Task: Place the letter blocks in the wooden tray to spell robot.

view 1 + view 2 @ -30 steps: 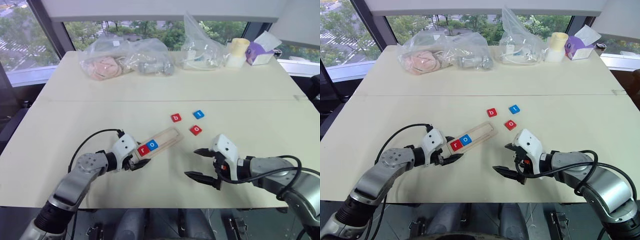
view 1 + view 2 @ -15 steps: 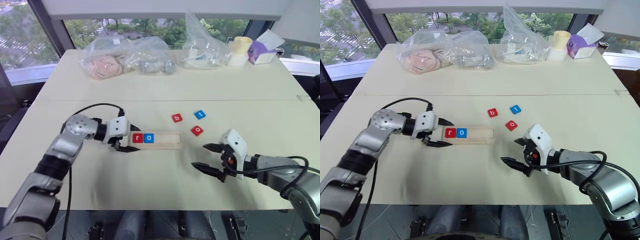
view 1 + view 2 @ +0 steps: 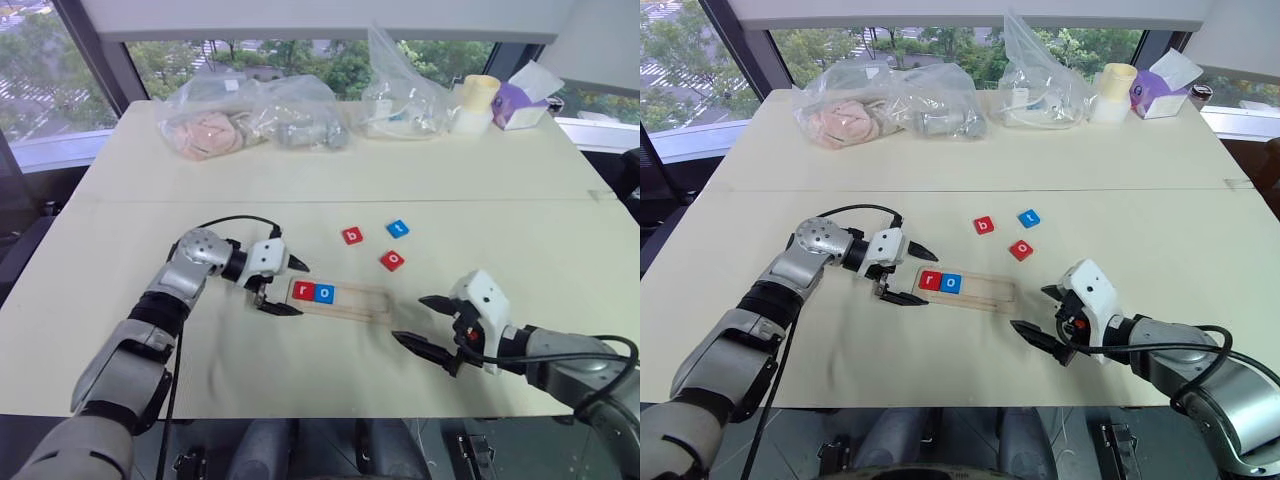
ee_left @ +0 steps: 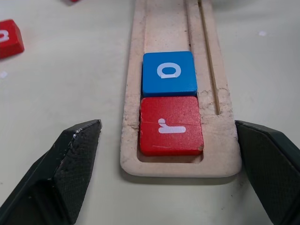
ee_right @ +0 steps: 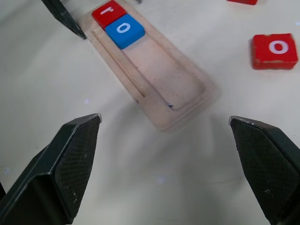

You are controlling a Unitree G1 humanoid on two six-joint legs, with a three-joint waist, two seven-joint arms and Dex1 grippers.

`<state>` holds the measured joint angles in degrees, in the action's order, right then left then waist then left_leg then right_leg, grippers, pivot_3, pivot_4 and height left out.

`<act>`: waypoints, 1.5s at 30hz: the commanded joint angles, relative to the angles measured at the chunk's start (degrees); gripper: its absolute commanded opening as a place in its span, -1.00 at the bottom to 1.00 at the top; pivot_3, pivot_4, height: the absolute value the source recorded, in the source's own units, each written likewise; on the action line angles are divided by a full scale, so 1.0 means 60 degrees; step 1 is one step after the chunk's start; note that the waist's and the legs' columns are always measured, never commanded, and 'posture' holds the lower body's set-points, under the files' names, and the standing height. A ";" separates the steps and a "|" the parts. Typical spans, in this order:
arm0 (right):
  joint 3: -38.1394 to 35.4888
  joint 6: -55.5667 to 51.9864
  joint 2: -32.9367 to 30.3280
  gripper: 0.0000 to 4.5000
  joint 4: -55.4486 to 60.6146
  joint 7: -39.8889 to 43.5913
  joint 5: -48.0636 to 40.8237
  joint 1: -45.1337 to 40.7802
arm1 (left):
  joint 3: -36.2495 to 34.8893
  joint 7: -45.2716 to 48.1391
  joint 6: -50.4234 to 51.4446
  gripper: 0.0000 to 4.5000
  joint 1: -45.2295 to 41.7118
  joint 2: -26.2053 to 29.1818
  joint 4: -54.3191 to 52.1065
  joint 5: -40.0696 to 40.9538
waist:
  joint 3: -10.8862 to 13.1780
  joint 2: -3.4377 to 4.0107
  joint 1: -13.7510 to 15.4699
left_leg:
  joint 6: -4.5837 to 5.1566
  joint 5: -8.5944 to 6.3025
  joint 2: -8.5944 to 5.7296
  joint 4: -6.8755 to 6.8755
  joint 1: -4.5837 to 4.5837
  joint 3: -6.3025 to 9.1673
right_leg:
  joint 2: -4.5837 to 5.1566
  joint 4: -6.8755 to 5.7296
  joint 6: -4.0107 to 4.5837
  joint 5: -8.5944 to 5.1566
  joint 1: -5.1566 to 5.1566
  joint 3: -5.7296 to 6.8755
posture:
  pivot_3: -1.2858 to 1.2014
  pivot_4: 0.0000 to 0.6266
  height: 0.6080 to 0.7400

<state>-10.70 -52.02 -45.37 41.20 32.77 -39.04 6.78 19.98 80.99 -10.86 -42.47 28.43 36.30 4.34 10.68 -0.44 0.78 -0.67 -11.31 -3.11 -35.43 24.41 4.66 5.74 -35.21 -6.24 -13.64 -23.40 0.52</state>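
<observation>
The wooden tray (image 4: pixel 180 154) lies on the table (image 3: pixel 300 190), its near end between the left gripper (image 4: pixel 168 173) fingertips, one to each side, one right up against it and the other clear of it. In its slot, the r block (image 4: pixel 171 125) sits nearest those fingers, the o block (image 4: pixel 168 73) touching it just beyond. The tray's far end lies ahead of the right gripper (image 5: pixel 164 164), between its spread fingers. A second o block (image 5: pixel 274 50) lies beyond the fingertip (image 5: pixel 262 154) on that side. The b block (image 3: pixel 352 236) and t block (image 3: pixel 397 228) lie farther off.
</observation>
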 commanded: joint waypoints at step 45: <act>0.2788 0.1832 0.6063 -0.47 -0.8393 -0.3627 0.5379 -0.8160 | -0.4442 -0.5102 0.8382 1.00 0.3504 0.1759 -0.8849 0.4480 | 0.0026 -0.0007 -0.0495 | -0.0104 0.0076 0.0021 0.0046 -0.0022 0.0010 | -0.0105 -0.0163 0.0018 0.0076 -0.0118 -0.0065 | 0.03 -0.52 1.00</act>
<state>8.59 -41.13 -7.89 -16.29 11.68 -6.94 -41.64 -7.27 50.08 40.49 -20.60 39.11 -14.80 30.95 10.84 -0.49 -2.19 -1.29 -10.86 -2.99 -35.15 24.31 4.72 5.12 -36.18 -6.14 -13.18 -24.15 0.11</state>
